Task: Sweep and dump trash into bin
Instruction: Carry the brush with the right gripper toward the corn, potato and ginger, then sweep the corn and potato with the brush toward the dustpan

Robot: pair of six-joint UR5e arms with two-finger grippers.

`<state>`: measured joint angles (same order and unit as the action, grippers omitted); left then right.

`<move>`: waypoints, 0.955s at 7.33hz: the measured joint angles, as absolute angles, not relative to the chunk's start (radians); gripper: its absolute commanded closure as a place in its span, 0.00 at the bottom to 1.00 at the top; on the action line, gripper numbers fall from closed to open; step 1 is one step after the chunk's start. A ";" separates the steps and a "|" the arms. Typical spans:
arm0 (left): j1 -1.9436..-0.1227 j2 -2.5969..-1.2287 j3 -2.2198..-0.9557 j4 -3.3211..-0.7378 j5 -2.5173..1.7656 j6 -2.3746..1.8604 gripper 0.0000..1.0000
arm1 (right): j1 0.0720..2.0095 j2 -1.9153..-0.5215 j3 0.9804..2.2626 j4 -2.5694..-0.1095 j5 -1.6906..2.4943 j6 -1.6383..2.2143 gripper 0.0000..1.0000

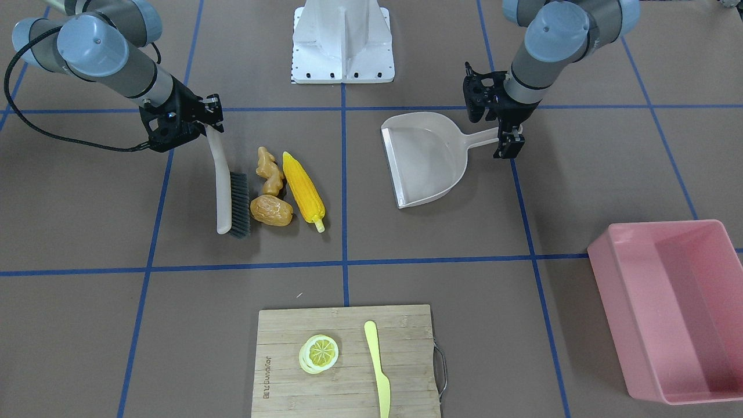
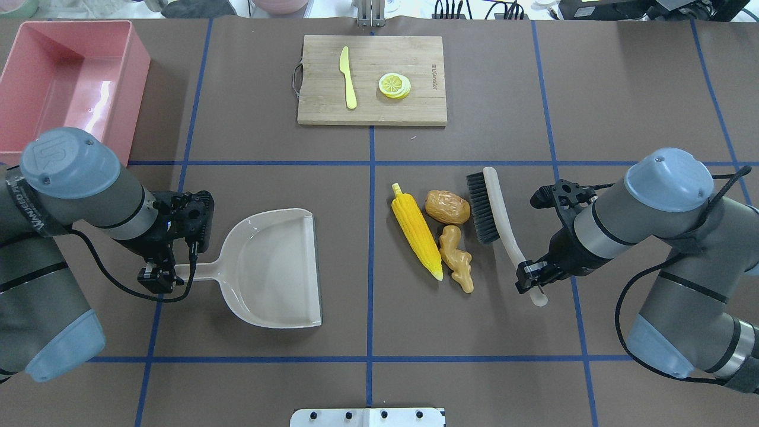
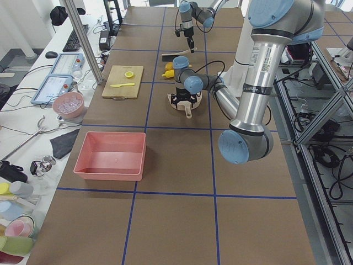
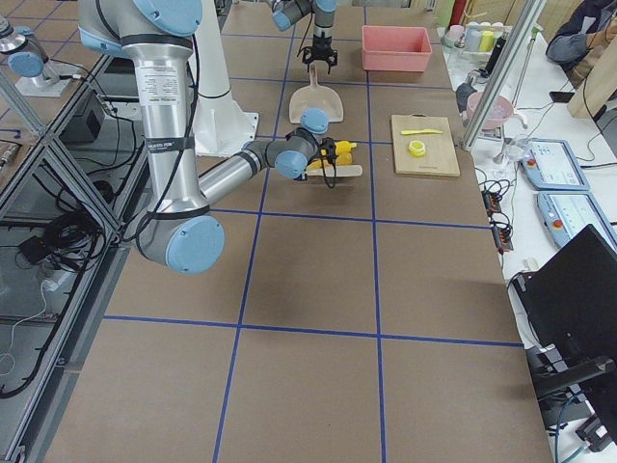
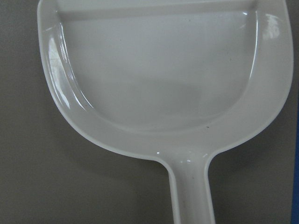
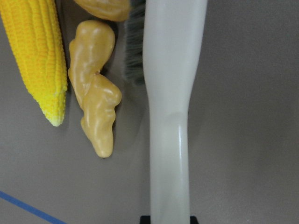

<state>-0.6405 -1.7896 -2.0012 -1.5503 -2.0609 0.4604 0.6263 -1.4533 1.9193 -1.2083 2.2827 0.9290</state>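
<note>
The yellow corn cob (image 2: pixel 416 239), tan ginger root (image 2: pixel 456 259) and brown-orange potato (image 2: pixel 447 206) lie together on the table right of centre. My right gripper (image 2: pixel 531 279) is shut on the handle of a white brush (image 2: pixel 491 207), whose bristles rest right beside the potato. My left gripper (image 2: pixel 159 274) is open above the handle of the beige dustpan (image 2: pixel 273 267), which lies flat and empty with its mouth towards the food. The pink bin (image 2: pixel 136 77) stands empty at the far left. The right wrist view shows the brush handle (image 6: pixel 170 93), ginger (image 6: pixel 96 107) and corn (image 6: pixel 37 51).
A wooden cutting board (image 2: pixel 320 89) with a pale yellow knife (image 2: pixel 348 86) and a lemon slice (image 2: pixel 394 85) lies at the far middle. Blue tape lines cross the brown table. The robot's white base plate (image 1: pixel 342 52) sits at the near edge.
</note>
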 measured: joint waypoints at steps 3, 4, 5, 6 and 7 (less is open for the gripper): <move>-0.629 -1.760 -1.981 -1.559 -2.053 0.454 0.03 | 0.622 -1.410 1.887 -1.208 2.280 0.943 1.00; -0.624 -1.760 -1.966 -1.562 -2.052 0.452 0.04 | 0.616 -1.400 1.885 -1.207 2.279 0.961 1.00; -0.616 -1.764 -1.952 -1.564 -2.051 0.443 0.04 | 0.606 -1.392 1.884 -1.206 2.275 0.982 1.00; -0.605 -1.769 -1.943 -1.568 -2.051 0.425 0.04 | 0.592 -1.382 1.884 -1.206 2.266 1.007 1.00; -0.597 -1.775 -1.935 -1.578 -2.051 0.412 0.12 | 0.576 -1.370 1.885 -1.206 2.253 1.032 1.00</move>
